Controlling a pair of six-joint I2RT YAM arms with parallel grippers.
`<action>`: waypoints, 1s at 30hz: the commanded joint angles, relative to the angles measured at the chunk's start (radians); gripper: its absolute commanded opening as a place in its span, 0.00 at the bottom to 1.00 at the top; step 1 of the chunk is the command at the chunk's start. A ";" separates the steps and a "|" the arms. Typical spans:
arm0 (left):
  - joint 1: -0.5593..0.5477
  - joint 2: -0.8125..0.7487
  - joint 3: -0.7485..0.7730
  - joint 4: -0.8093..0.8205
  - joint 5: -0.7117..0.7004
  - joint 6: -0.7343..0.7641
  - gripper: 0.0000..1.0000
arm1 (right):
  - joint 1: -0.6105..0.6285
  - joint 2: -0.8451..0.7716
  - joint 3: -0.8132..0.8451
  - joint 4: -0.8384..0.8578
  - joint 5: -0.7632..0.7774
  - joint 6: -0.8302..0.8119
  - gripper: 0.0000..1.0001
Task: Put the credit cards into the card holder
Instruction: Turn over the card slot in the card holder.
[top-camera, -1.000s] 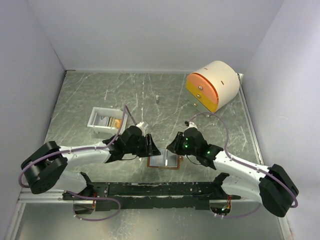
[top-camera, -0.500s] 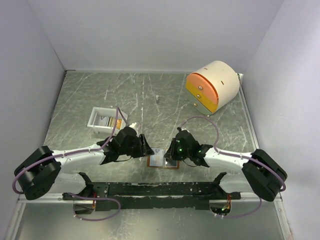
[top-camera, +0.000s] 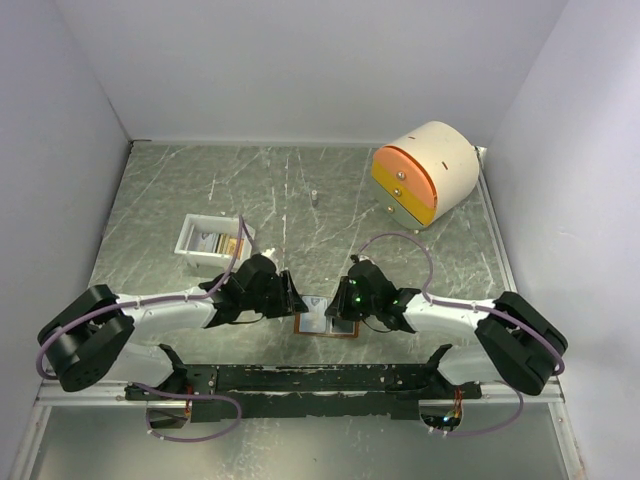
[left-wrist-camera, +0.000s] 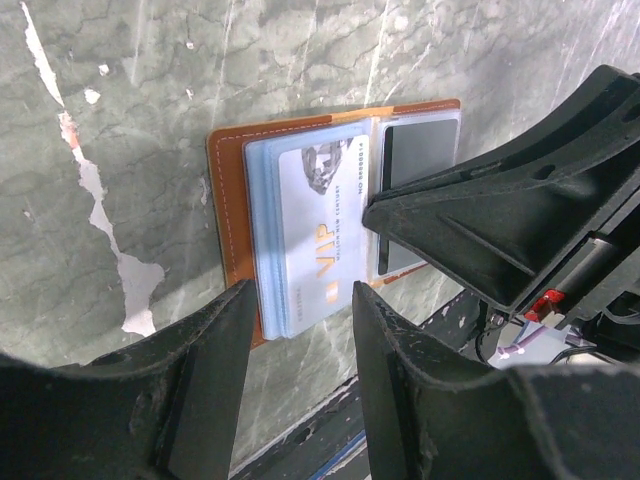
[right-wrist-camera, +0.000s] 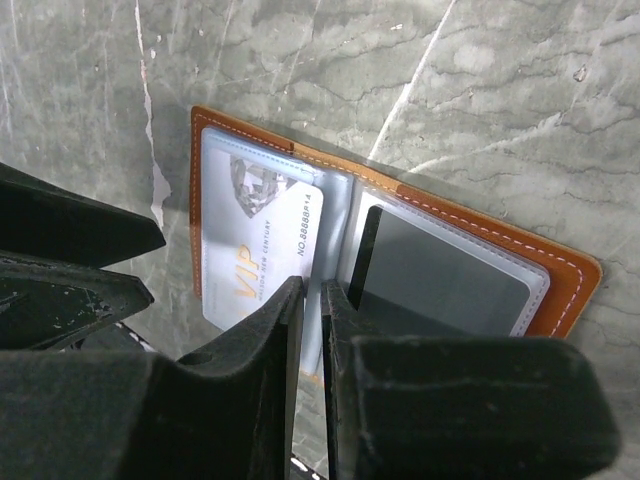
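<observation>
The card holder (top-camera: 327, 319) lies open on the table between both arms, its brown stitched edge (left-wrist-camera: 228, 200) around pale pockets. A silver VIP credit card (left-wrist-camera: 322, 228) lies in its left half, with the near end at the holder's edge. A dark credit card (right-wrist-camera: 440, 280) sits in the right pocket. My left gripper (left-wrist-camera: 303, 295) is open, its tips either side of the silver card's near end and holding nothing. My right gripper (right-wrist-camera: 312, 288) is shut to a thin slit. Its tips rest at the holder's middle fold beside the silver card.
A small white tray (top-camera: 192, 240) holding more cards (top-camera: 232, 247) stands at the left behind my left arm. A cream-and-orange round drawer unit (top-camera: 425, 170) fills the back right. A small grey peg (top-camera: 314, 196) stands mid-table. The black base rail (top-camera: 300, 378) runs just in front of the holder.
My right gripper has come down and left onto the holder's middle, and its jaws have narrowed. My left gripper has drawn back a little to the left. The holder has stayed in place.
</observation>
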 joint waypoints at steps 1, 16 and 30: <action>0.005 0.019 -0.010 0.060 0.038 -0.004 0.54 | 0.008 0.024 0.021 0.015 0.000 0.002 0.13; 0.006 0.077 -0.036 0.178 0.082 -0.028 0.56 | 0.016 0.058 0.013 0.003 0.012 0.007 0.10; 0.006 0.098 -0.041 0.255 0.124 -0.048 0.56 | 0.019 0.063 0.002 0.019 0.005 0.014 0.10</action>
